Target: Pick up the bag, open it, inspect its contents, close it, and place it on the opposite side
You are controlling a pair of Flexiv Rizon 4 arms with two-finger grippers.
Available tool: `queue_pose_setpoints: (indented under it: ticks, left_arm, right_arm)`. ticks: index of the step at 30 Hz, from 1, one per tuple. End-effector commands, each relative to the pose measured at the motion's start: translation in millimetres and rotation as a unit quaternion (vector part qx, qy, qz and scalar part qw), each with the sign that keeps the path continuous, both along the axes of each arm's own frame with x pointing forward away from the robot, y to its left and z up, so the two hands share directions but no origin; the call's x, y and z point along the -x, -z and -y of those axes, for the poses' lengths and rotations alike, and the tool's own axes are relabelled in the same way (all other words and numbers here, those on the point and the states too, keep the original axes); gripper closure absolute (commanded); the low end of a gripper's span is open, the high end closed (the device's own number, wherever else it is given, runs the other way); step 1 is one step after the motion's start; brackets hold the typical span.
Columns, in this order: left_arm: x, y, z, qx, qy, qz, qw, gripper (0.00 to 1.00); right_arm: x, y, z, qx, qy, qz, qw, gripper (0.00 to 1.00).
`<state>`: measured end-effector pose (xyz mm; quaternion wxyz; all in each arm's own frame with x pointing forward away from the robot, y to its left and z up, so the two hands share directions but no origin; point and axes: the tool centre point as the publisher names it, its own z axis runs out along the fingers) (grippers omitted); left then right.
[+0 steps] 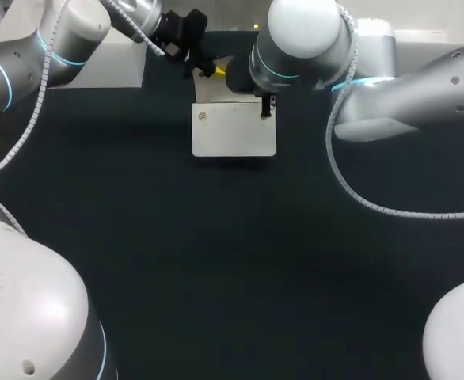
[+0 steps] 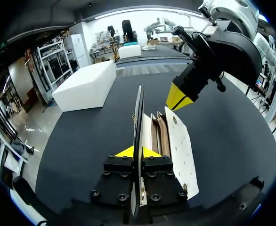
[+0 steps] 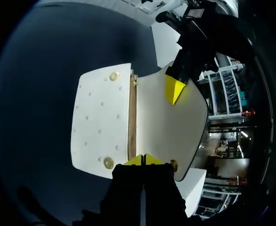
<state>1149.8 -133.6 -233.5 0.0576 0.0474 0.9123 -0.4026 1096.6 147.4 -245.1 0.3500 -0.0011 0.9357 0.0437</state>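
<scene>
Bag contents hidden; left tool pinches its flap, right tool is shut at its opening.

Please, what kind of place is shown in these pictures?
Probably a robot laboratory bench, set up for handling trials: the left gripper and the right gripper both hold one white bag at a dark table.

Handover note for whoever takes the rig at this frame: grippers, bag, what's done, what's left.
Left gripper: shut on the flap, which is lifted open.
Right gripper: shut on the bag at its opening.
The bag is at the far middle of the table, brown lining showing.
Done: gripped, opened. Left: inspect contents, close, place on the opposite side.
</scene>
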Motion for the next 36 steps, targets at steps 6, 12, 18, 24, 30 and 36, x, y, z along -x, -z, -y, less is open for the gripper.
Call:
queue_pose_setpoints:
  ticks: [6, 12, 18, 24, 30, 36]
  left_arm:
    - [5.1, -12.9, 0.6, -0.002, 0.007, 0.000, 1.000, 1.00]
    - [5.8, -16.0, -2.9, -0.003, 0.003, 0.003, 1.000, 1.00]
    - [6.1, -16.3, -4.5, -0.002, 0.000, 0.001, 1.000, 1.00]
    - [4.6, -16.2, -8.2, 0.011, -0.013, -0.005, 1.000, 1.00]
    - [2.3, -17.1, -10.0, 0.024, -0.029, -0.010, 0.999, 1.00]
    - [1.7, -16.3, -9.6, 0.030, -0.035, -0.016, 0.999, 1.00]
  right_arm:
    - [-20.4, 13.6, -2.3, -0.003, -0.002, -0.007, 1.000, 1.00]
    - [-27.1, 19.7, -2.7, -0.003, -0.004, -0.014, 1.000, 1.00]
    - [-31.6, 27.5, -5.0, -0.006, -0.009, -0.023, 1.000, 1.00]
    - [-26.6, 33.9, -9.8, -0.005, -0.017, -0.033, 0.999, 1.00]
    - [-13.5, 40.3, -10.7, -0.007, -0.018, -0.043, 0.999, 1.00]
    - [-2.1, 43.7, -11.3, -0.010, -0.018, -0.047, 0.999, 1.00]
